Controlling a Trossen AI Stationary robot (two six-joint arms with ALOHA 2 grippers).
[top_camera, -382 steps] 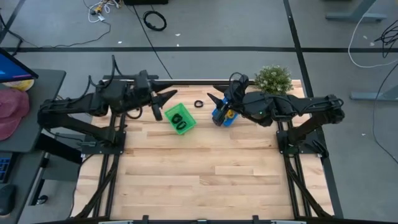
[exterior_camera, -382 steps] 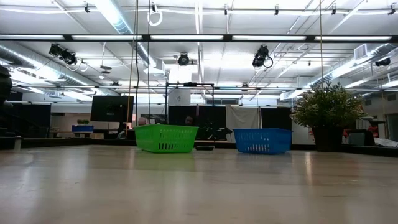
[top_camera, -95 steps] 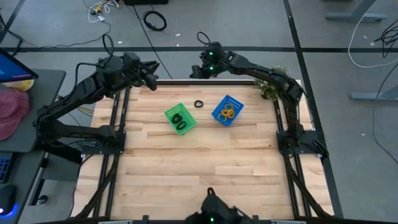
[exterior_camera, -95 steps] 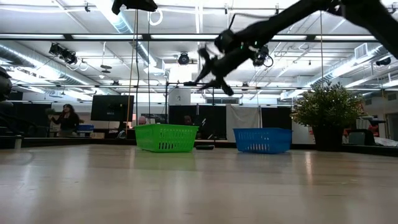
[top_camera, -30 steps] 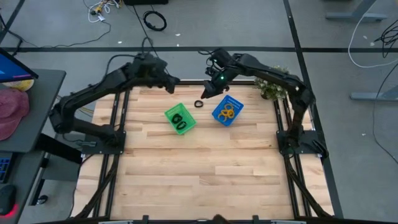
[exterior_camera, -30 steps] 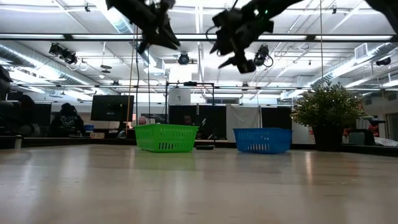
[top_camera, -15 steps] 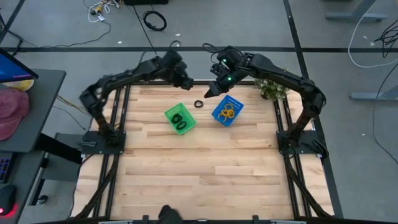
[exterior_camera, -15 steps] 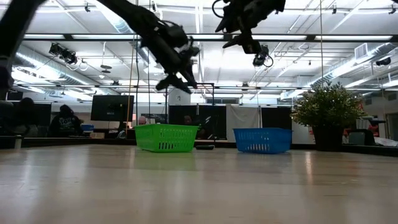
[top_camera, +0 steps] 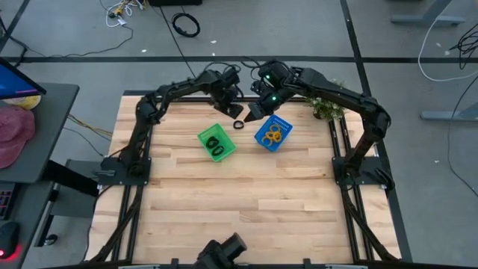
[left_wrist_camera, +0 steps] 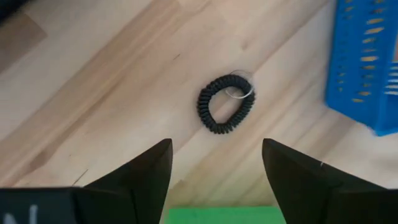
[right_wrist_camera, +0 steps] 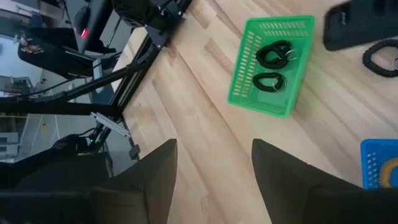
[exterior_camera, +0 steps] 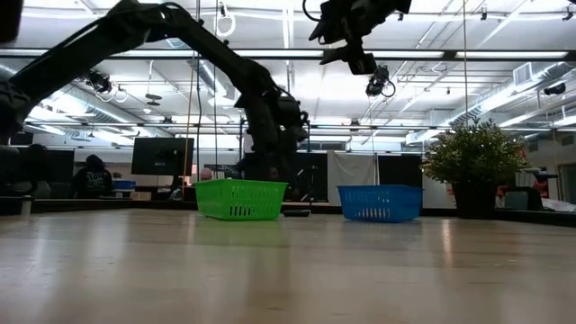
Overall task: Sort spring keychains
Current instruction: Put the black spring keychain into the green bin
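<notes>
One black spring keychain lies flat on the table between the green basket and the blue basket. Two black keychains lie in the green basket, and several orange ones in the blue one. My left gripper hangs open above the loose black keychain, a little to its far side, touching nothing. My right gripper is open and held high over the gap between the baskets.
A potted plant stands at the table's far right corner, behind the blue basket. The two arms are close together over the far middle of the table. Bare wood fills the near half.
My left gripper has swung toward the table's right and come down from high up to just above the loose black keychain, its fingers open. My right gripper has turned and come down some way, still high over the baskets. The keychains and baskets have not moved.
</notes>
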